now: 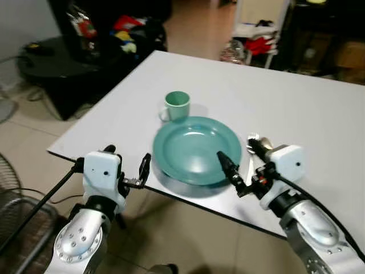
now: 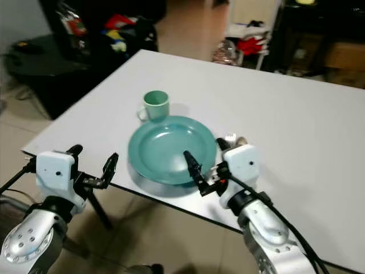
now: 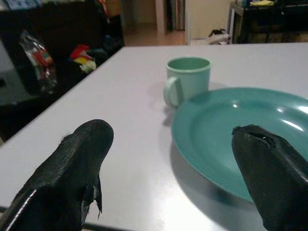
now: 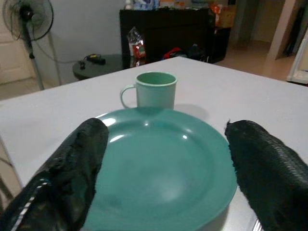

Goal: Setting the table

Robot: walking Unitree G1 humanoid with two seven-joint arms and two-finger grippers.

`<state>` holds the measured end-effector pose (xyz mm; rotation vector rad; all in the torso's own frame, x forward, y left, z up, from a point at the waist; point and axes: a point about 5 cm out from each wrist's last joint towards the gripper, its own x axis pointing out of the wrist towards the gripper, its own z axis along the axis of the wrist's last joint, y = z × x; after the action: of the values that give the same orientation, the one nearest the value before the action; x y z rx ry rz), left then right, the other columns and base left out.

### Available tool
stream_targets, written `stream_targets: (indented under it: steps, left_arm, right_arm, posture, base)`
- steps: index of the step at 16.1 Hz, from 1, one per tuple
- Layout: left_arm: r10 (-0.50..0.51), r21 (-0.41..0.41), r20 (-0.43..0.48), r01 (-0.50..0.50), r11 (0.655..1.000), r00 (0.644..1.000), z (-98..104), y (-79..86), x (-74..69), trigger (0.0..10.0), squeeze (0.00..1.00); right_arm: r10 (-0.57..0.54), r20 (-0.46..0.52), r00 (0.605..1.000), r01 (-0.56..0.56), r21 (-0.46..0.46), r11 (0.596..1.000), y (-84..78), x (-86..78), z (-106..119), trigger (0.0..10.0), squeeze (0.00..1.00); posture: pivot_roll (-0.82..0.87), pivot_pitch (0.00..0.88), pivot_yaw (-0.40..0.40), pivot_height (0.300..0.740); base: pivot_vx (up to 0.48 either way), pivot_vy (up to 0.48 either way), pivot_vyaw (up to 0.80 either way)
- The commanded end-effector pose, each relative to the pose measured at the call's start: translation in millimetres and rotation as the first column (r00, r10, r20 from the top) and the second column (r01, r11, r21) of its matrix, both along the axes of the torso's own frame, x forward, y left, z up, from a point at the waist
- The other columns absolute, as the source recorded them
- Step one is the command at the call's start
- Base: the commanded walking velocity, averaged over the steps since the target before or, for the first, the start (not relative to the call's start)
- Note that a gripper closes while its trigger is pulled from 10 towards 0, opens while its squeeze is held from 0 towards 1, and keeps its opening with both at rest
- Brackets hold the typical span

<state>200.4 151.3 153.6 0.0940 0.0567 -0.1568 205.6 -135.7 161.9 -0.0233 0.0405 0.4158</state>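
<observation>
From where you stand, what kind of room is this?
Probably a dining spot in a lived-in home. A white table holds a green plate and a matching cup, and a standing fan and a dark cabinet cluttered with household things stand beyond it.

My head cameras look forward and down on the table [image 1: 296, 108], sharing the plate [image 1: 197, 149] and cup [image 1: 177, 105]. My left wrist camera sits low at the table's near edge, facing both across it. My right wrist camera looks close over the plate toward the cup.
</observation>
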Motion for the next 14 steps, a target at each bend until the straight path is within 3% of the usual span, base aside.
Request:
stream_targets:
  steps: [1,7,14]
  left_arm:
    - [0.019,0.030,-0.001,-0.019,0.999,1.000,-2.5,8.0,4.0,10.0,0.00]
    - [-0.013,0.017,-0.001,0.013,1.000,1.000,-4.7,2.7,1.9,10.0,0.00]
    - [0.043,0.035,-0.028,-0.042,0.999,0.999,-8.9,7.9,-7.4,10.0,0.00]
  right_arm:
    - [-0.006,0.001,1.000,0.006,0.011,1.000,0.9,-0.5,0.1,10.0,1.00]
    - [-0.014,-0.076,0.997,0.017,0.042,0.999,3.0,8.7,-6.5,10.0,1.00]
    - [0.062,-0.099,0.993,-0.056,0.061,0.997,13.3,11.7,-8.8,10.0,1.00]
  posture:
    - [0.01,0.000,0.071,0.740]
    - [0.02,0.000,0.050,0.740]
    - [0.06,0.000,0.003,0.740]
  base:
    - [0.000,0.000,0.80]
    - [0.000,0.000,0.80]
    - [0.000,0.000,0.80]
